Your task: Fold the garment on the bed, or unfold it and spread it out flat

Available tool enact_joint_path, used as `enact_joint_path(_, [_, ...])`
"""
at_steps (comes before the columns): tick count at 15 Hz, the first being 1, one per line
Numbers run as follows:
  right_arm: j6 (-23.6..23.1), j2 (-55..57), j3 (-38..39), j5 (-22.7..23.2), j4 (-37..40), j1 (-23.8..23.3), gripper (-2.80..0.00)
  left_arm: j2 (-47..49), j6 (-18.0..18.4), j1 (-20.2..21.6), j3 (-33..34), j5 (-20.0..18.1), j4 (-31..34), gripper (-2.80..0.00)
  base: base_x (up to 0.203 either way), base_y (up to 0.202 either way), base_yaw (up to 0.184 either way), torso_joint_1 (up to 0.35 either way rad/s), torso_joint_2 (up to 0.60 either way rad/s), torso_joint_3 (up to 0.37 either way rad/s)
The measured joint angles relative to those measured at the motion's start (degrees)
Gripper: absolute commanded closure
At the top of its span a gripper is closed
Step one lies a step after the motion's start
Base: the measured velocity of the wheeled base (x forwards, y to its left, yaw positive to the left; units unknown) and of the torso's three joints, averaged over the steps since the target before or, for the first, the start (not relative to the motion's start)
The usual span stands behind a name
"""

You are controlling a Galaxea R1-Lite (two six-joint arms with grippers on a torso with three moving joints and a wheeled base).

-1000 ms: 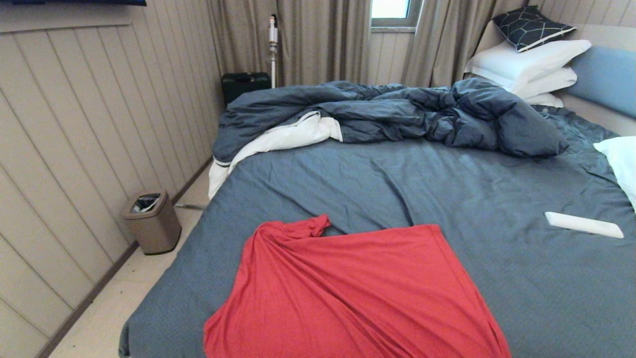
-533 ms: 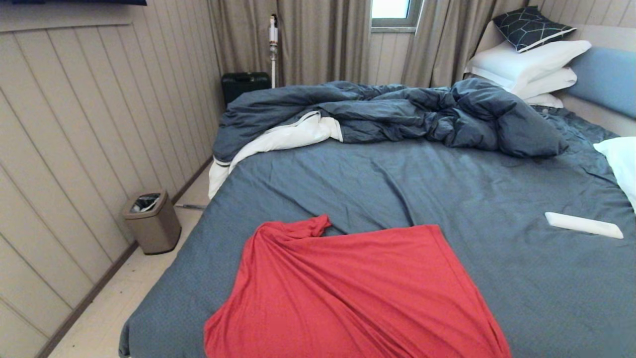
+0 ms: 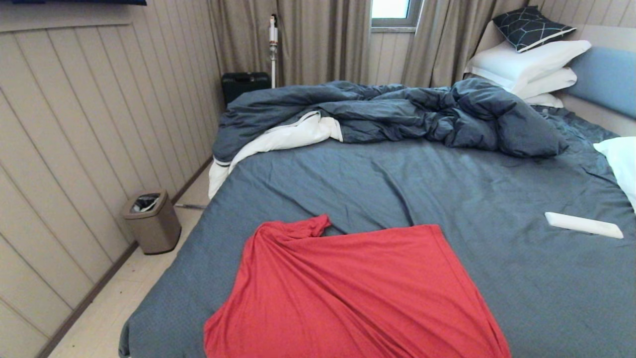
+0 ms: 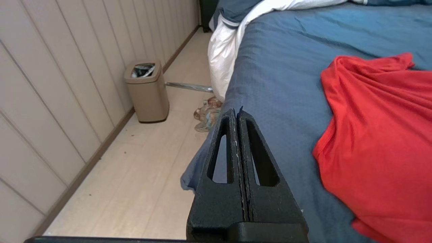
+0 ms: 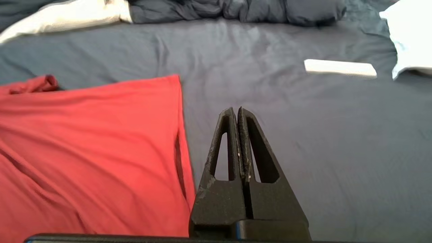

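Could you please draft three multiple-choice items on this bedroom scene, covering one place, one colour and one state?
1. Where does the flat white rectangular object lie?
A. on the floor
B. on the blue-grey sheet of the bed, to the right of the garment
C. on the pillows

2. What colour is the thin jersey garment?
A. bright red
B. yellow
C. green

3. How do the left gripper and right gripper stand?
A. both wide open
B. both gripping cloth
C. both shut, empty

B: it rests on the sheet beside the garment.
A: the cloth is plainly red.
C: each pair of fingers is pressed together with nothing between.
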Motion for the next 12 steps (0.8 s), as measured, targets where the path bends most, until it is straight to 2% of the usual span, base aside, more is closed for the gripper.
enact_joint_path(3, [-0.67,0.00,0.00,0.44,1.35,0.02,0.00,0.00,0.00,0.00,0.00,0.02,-0.25,0.00,0.000,0.000,0.000,0.000,0.00,0.000])
enact_joint_path(6, [-8.25,0.02,0.00,1.97,1.00,0.09,0.00,0.00,0.39,-0.07,0.00,-0.09,-0.10,0.00,0.000,0.000,0.000,0.000,0.00,0.000])
enact_joint_path(8, [-8.86,0.02,0.00,2.08,0.96,0.73,0.00,0.02,0.28,-0.10,0.00,-0.15,-0.10,0.00,0.000,0.000,0.000,0.000,0.00,0.000])
enact_joint_path(12, [-7.81,0.02,0.00,2.11,1.33,11.05,0.00,0.02,-0.16,-0.10,0.00,-0.16,-0.08,0.00,0.000,0.000,0.000,0.000,0.00,0.000])
